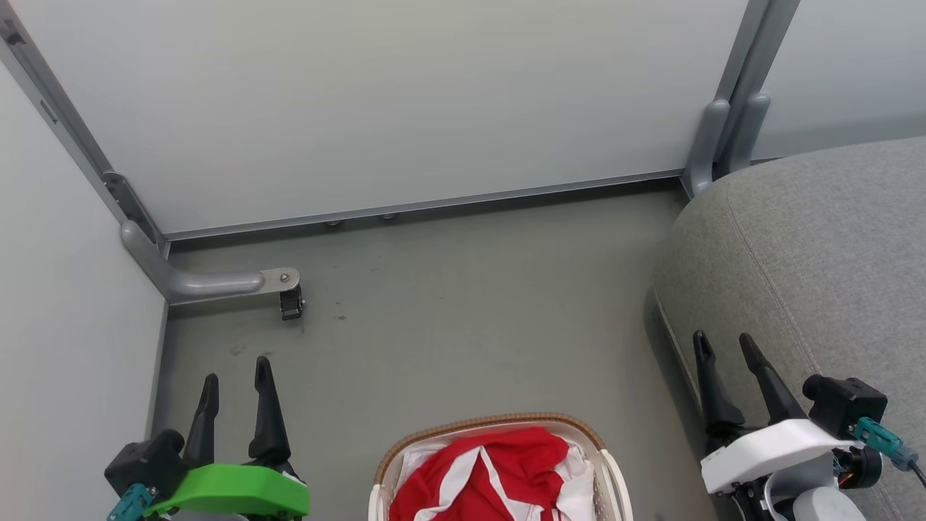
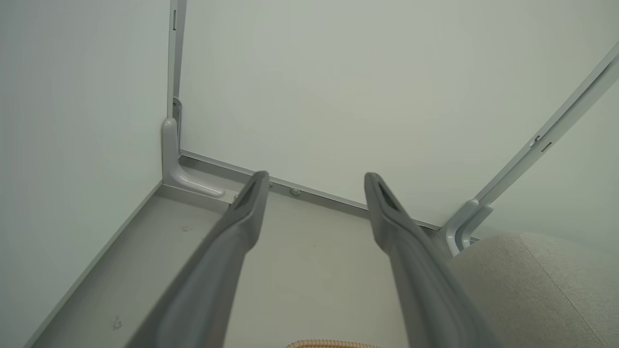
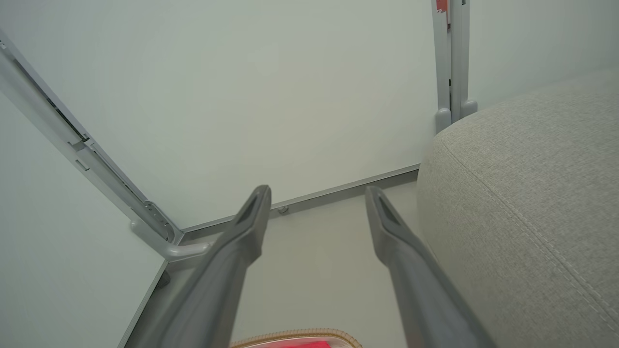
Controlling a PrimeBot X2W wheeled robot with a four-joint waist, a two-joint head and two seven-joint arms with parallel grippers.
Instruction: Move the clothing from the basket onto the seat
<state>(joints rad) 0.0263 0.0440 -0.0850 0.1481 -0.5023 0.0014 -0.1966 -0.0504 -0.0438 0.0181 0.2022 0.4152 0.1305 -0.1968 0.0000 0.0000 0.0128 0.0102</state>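
Near centre, between your spread, empty left gripper (image 1: 236, 369) and right gripper (image 1: 722, 336), red white-striped clothing (image 1: 481, 474) fills the oval cream perforated basket (image 1: 492, 422); pinch a thick fold, then lift toward the grey woven seat (image 1: 817, 246), right.

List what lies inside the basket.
Red clothing with white stripes and trim fills the basket, heaped almost to its brown rim. Anything beneath the top folds, and the basket's floor, is covered; its near part is cut off in the head view.

No writing is legible; the red sticker (image 3: 440, 6) on the post (image 3: 449, 63) is too small.
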